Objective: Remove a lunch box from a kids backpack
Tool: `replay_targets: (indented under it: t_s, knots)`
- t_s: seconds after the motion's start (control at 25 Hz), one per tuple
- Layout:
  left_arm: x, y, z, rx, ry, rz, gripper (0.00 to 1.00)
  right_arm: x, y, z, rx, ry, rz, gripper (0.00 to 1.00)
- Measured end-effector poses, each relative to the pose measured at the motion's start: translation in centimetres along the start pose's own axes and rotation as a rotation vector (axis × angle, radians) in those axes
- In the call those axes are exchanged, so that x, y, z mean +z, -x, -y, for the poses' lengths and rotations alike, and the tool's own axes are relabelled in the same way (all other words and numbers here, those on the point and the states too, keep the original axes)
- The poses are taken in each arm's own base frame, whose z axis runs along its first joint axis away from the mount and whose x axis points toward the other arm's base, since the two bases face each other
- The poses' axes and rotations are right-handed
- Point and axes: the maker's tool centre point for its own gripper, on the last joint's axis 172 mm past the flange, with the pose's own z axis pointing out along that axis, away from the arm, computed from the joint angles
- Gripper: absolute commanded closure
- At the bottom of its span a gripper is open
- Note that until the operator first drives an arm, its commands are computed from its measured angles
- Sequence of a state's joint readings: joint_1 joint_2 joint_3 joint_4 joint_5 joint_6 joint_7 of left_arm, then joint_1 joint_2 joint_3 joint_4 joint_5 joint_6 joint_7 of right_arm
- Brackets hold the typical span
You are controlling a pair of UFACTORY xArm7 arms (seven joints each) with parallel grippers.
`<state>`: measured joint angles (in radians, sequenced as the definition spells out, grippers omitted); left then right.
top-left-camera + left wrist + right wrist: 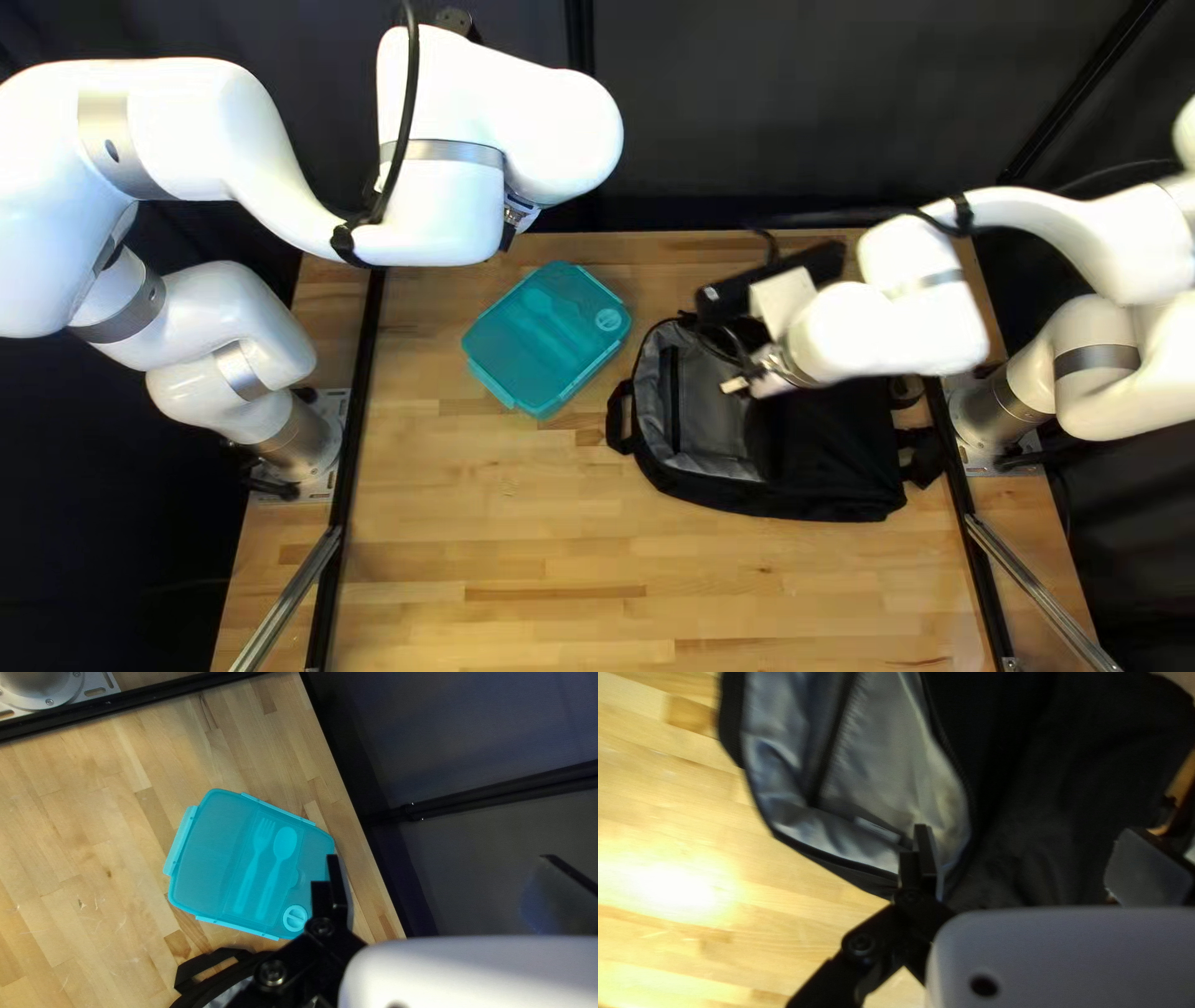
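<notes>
In the top left view, my left arm (187,137) arches from its base (299,442) at eight o'clock, the left gripper (517,218) near eleven. My right arm (1083,230) reaches inward from three, the right gripper (742,381) angled down toward eight. Both grippers' fingers (337,886) stand wide apart.

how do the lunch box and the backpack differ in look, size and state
The lunch box is see-through teal; the backpack is black with a grey lining.
The lunch box has its lid on, while the backpack gapes open.
The lunch box is the smaller; the backpack spreads over more of the table.
Both lie on the table.
</notes>
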<state>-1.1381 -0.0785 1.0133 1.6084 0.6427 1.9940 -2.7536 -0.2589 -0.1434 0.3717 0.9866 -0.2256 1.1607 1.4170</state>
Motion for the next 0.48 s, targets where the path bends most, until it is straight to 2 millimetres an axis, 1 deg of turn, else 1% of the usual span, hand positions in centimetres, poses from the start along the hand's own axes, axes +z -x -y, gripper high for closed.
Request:
replay_targets:
  t_s: [0.08,0.12,0.24,0.32,0.48]
  knots:
    - [0.0,0.0,0.0,0.000,0.000,0.000,0.00,-0.1,-0.7,0.6,0.005,-0.003,0.004,0.00]
    - [0.0,0.0,0.0,0.000,0.000,0.000,0.00,-0.3,-0.9,0.5,0.008,-0.004,0.003,0.00]
    - [0.0,0.0,0.0,0.000,0.000,0.000,0.00,-0.7,-1.2,-0.6,0.022,-0.002,-0.005,0.00]
    - [0.0,0.0,0.0,0.000,0.000,0.000,0.00,-1.0,-1.2,-2.3,0.037,0.003,-0.017,0.00]
    - [0.0,0.0,0.0,0.000,0.000,0.000,0.00,-1.8,-1.2,-6.9,0.080,0.014,-0.047,0.00]
